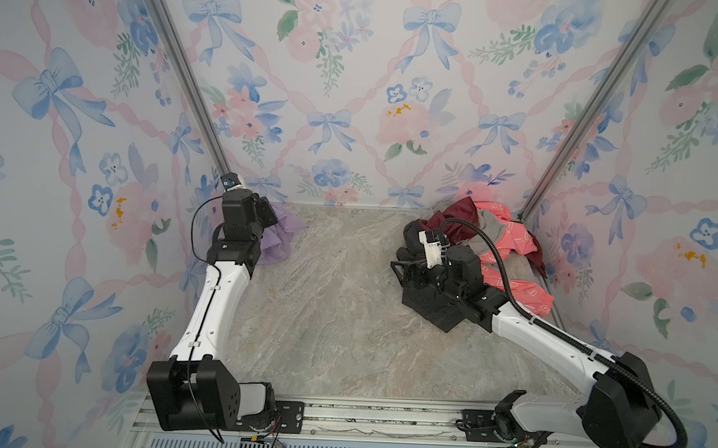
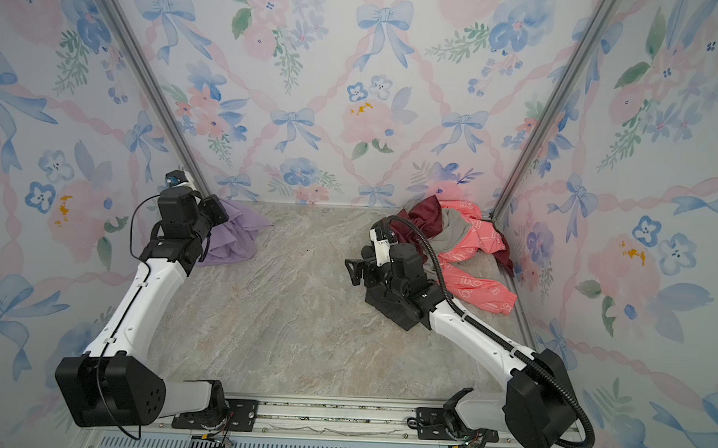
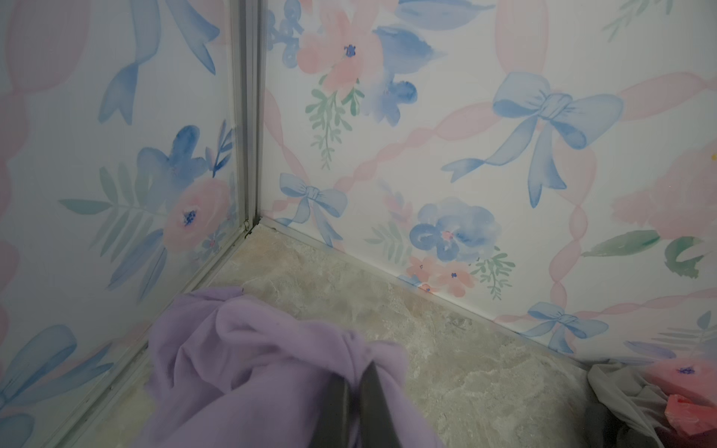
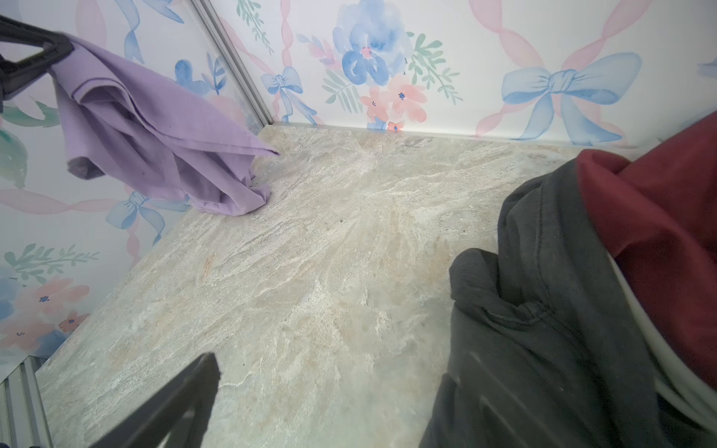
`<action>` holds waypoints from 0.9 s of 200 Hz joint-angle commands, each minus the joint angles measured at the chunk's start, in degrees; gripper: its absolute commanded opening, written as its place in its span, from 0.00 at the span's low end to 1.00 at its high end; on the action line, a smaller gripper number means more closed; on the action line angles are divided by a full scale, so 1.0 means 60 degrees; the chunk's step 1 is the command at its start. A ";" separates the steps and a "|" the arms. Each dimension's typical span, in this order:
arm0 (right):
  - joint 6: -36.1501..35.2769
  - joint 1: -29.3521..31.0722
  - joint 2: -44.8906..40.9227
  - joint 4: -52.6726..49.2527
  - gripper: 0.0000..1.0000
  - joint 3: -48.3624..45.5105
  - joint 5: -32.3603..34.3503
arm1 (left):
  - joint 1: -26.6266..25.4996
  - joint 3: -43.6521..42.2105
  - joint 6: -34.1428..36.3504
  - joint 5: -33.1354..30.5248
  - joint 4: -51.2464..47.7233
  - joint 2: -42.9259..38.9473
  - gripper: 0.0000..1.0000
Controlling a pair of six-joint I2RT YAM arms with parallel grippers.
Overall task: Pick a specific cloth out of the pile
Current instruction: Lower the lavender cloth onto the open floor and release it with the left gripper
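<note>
Cloth (image 1: 279,238), plain lavender, hung bunched from my left gripper (image 3: 366,374) by the far left corner of the table (image 1: 336,324). The jaws were pinched tight on a gathered fold, and the left wrist view showed their dark tips buried in the fabric. Seen from the right wrist view, the cloth draped down from that gripper and its lowest folds touched the table, close to the left wall (image 4: 46,217).

It was well apart from the pile (image 1: 502,239), which filled the far right corner. In both top views the pile showed a maroon garment (image 2: 422,219) at the back and a beige-grey garment (image 2: 452,233) in the middle. A coral garment (image 2: 471,280) with white print ran along the right side. A dark grey garment (image 4: 543,310) lay at the pile's near left edge.

My right gripper (image 4: 341,360) hovered there with its jaws spread wide, holding nothing. One finger (image 4: 182,395) stood over bare table. The other was over the dark grey garment, and I could not tell whether it touched. Bare table lay between the two grippers.
</note>
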 commanded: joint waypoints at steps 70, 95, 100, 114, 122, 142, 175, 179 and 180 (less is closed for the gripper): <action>0.0388 0.0262 -0.1195 -0.0094 0.99 -0.1112 -0.0010 | -0.0192 -0.4625 -0.0918 0.0065 0.0719 -0.1682 0.00; -0.0010 0.0550 -0.1581 -0.0149 0.99 -0.1331 -0.0042 | -0.0223 -0.4589 -0.0882 0.0220 0.0705 -0.0784 0.00; -0.0085 0.0633 -0.1670 -0.0190 0.99 -0.1351 -0.0011 | -0.0221 -0.4495 -0.0876 0.0261 0.0705 -0.0556 0.00; -0.0323 0.0877 -0.1876 -0.0223 0.99 -0.1426 0.0051 | -0.0193 -0.4121 -0.0848 0.0295 0.0699 0.0047 0.00; -0.0433 0.1013 -0.1959 -0.0280 0.99 -0.1454 0.0112 | -0.0193 -0.3794 -0.0792 0.0259 0.0675 0.0406 0.00; -0.0580 0.1228 -0.2004 -0.0465 1.00 -0.1444 0.0294 | -0.0073 -0.2645 -0.0658 0.0345 0.0510 0.1535 0.00; -0.0746 0.1293 -0.1786 -0.0647 1.00 -0.1439 0.0406 | 0.0308 -0.0665 -0.0590 0.0519 0.0387 0.3756 0.00; -0.0783 0.1293 -0.1746 -0.0670 1.00 -0.1409 0.0420 | 0.0342 -0.0436 -0.0570 0.0540 0.0390 0.4003 0.00; -0.0786 0.1293 -0.1732 -0.0670 1.00 -0.1411 0.0421 | 0.0345 -0.0359 -0.0570 0.0549 0.0379 0.4069 0.00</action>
